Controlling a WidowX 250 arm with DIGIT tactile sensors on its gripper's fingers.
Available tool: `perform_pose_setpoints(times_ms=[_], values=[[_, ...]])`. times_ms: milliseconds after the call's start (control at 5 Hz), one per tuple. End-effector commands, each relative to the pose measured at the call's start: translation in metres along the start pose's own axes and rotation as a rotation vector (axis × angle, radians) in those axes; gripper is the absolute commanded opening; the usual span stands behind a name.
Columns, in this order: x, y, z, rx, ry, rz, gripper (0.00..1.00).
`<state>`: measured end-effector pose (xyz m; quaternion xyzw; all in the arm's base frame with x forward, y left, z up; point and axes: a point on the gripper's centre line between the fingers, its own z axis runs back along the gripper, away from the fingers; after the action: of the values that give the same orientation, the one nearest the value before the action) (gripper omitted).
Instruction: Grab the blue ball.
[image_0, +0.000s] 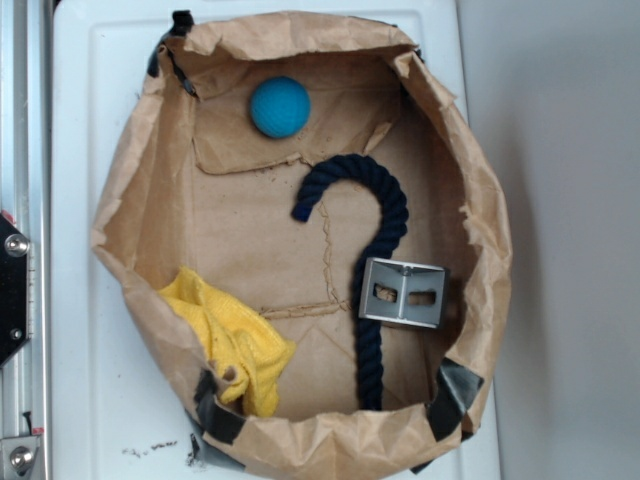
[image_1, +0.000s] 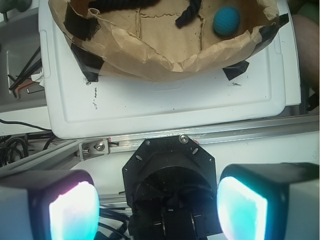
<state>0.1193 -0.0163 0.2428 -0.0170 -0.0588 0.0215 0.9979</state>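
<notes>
Blue ball (image_0: 279, 106) sits on the floor of a crumpled brown paper bag (image_0: 480, 230) rolled down into a shallow tub, up in the far corner near the bag wall, clear of everything else. Wrist view has the ball (image_1: 227, 20) at the top right, just inside the bag's rim. Gripper (image_1: 157, 202) is wide open, holding nothing; its two pads (image_1: 74, 212) frame the bottom of the wrist view, over the robot base and rail, outside the bag and well apart from the ball. It does not show in the exterior view at all. Also in the bag: a dark navy rope (image_0: 375, 240) curled like a hook with its loose end near the ball but not touching, a metal bracket (image_0: 403, 292) on top of the rope, a yellow cloth (image_0: 232, 340) against the opposite wall. Bag rests on a white tray (image_1: 165, 105). Reach not started. Risks, judged from here: the ball is round and free, so a fingertip clipping it off-centre will likely roll it away, maybe into the wall crease; the tall crinkled rim beside it could catch a finger on the way down and drag the bag; closing too high would squirt it out; drifting toward the rope end could mean grabbing rope instead.
</notes>
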Motion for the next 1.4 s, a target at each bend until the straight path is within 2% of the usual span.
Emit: perform_pose_setpoints(times_ms=[0, 200, 400, 600, 800, 1000, 1200], values=[[0.0, 0.0, 0.0, 0.0, 0.0, 0.0, 1.0], [0.027, -0.001, -0.007, 0.004, -0.05, 0.084, 1.0], [0.052, 0.006, -0.018, 0.037, -0.109, 0.168, 1.0], [0.087, 0.025, -0.035, 0.054, -0.166, 0.301, 1.0], [0.124, 0.052, -0.062, 0.055, -0.194, 0.535, 1.0], [0.134, 0.077, -0.08, 0.089, -0.209, 0.713, 1.0], [0.127, 0.094, -0.098, 0.147, -0.264, 0.9, 1.0]])
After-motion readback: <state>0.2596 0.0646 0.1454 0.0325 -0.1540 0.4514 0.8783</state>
